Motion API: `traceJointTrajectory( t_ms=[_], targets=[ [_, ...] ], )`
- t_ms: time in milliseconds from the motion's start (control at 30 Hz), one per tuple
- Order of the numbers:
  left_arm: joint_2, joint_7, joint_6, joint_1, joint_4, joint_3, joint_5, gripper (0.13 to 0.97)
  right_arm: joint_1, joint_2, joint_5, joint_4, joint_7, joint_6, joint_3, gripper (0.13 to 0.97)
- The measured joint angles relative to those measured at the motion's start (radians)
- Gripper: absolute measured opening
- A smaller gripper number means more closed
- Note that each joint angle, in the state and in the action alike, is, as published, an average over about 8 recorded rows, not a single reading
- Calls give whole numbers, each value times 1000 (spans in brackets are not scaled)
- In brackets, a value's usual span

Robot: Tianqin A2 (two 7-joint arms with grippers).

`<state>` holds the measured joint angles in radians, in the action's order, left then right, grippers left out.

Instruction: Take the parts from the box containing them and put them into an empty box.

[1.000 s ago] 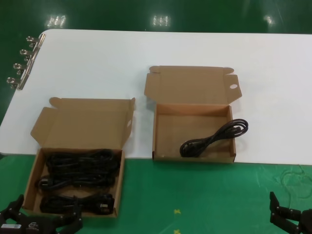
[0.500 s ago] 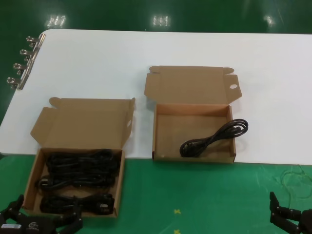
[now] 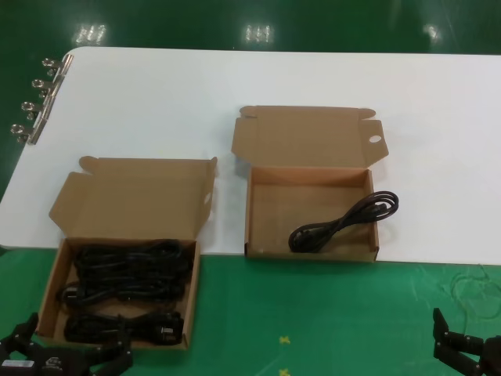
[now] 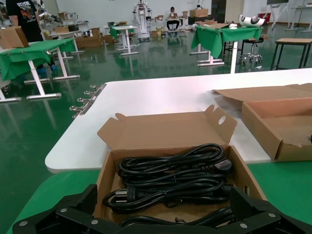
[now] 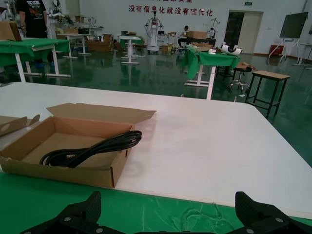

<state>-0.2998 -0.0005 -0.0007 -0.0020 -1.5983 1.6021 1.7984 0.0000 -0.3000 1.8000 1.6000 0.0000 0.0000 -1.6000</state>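
Observation:
The box containing the parts lies at the near left, its winged lid folded back. Three coiled black power cords fill it, also seen in the left wrist view. My left gripper hangs open just in front of this box's near wall, its fingers spread wide with nothing between them. The other box, whose lid ear has a round hole, holds one cord with an end draped over its right wall. My right gripper waits open at the near right, over the green mat.
The boxes sit across the front edge of a white table and a green mat. Several metal binder clips line the table's left edge. A thin tangled thread lies on the mat near the right gripper.

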Motion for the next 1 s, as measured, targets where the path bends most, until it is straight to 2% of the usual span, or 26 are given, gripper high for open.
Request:
traceJointTrajectory(
  t_ms=[1000],
  targets=[
    [0, 0, 0, 0, 0, 0, 0, 966, 0, 0, 0, 0, 0, 0, 0, 966]
  ],
)
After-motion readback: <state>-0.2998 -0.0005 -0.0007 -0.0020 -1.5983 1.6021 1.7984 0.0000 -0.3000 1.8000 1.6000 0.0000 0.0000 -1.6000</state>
